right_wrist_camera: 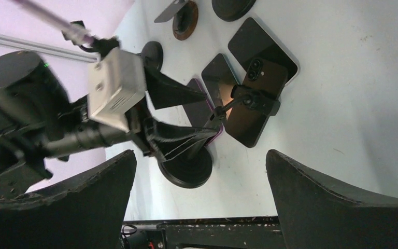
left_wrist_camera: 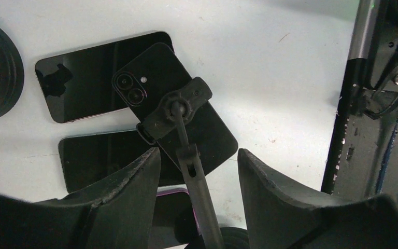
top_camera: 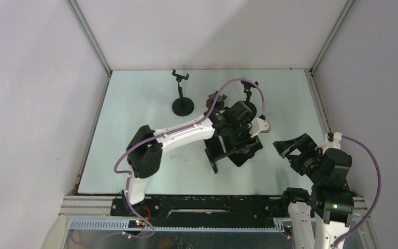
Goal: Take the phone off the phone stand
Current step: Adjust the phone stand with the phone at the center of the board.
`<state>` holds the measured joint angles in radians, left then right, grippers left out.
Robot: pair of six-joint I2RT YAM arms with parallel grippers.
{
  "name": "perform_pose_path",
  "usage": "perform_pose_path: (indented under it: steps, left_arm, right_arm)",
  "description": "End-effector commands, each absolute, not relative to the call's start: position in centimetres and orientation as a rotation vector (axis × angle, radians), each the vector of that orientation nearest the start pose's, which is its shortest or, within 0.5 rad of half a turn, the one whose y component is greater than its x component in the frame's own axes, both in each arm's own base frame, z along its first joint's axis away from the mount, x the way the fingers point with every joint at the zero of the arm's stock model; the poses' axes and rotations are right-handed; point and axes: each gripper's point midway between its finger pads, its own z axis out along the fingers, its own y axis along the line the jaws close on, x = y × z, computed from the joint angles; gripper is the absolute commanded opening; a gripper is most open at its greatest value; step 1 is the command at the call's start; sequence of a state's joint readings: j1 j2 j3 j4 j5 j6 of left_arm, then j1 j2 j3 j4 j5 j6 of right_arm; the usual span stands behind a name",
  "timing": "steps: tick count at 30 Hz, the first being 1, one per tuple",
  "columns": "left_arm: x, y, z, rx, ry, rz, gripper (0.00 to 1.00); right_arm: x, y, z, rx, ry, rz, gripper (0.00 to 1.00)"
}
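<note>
Currently the black dual-camera smartphone (left_wrist_camera: pixel 215 132) sits tilted in the clamp of the black round-based phone stand (left_wrist_camera: pixel 175 108), above a glossy dark phone (left_wrist_camera: pixel 83 78) lying flat on the pale counter (left_wrist_camera: pixel 280 62). The left hand (left_wrist_camera: pixel 198 155) is spread open, its fingers either side of the stand's stem. The right hand (right_wrist_camera: pixel 201 154) hovers well apart, also spread open.

Phone (left_wrist_camera: pixel 213 136) in stand (left_wrist_camera: pixel 196 174), above flat phones (left_wrist_camera: pixel 85 83)
</note>
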<state>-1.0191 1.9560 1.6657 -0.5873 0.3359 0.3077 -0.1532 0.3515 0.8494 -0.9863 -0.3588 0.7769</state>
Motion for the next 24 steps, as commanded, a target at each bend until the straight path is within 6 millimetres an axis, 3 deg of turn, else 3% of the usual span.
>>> perform_pose_path:
  steps: [1,4,8,13,17,24]
  left_arm:
    - [22.7,-44.8,13.0,1.694,1.913,-0.672,0.62]
    - [22.7,-45.1,11.6,1.697,1.946,-0.675,0.62]
    - [23.3,-45.3,10.2,1.687,1.988,-0.646,0.62]
    - [24.8,-45.4,8.3,1.667,2.044,-0.541,0.60]
    - [25.8,-45.7,8.2,1.653,2.065,-0.487,0.56]
    - [26.0,-45.8,7.1,1.666,2.087,-0.454,0.50]
  right_arm:
    - [13.9,6.2,26.9,0.709,1.873,0.723,0.97]
    - [12.8,5.9,28.7,0.672,1.788,0.699,0.96]
    - [11.9,5.6,29.5,0.647,1.748,0.665,0.95]
    - [11.5,5.6,29.3,0.645,1.753,0.660,0.95]
    - [11.4,5.5,29.1,0.643,1.758,0.651,0.95]
    - [11.3,5.5,28.9,0.633,1.769,0.642,0.95]
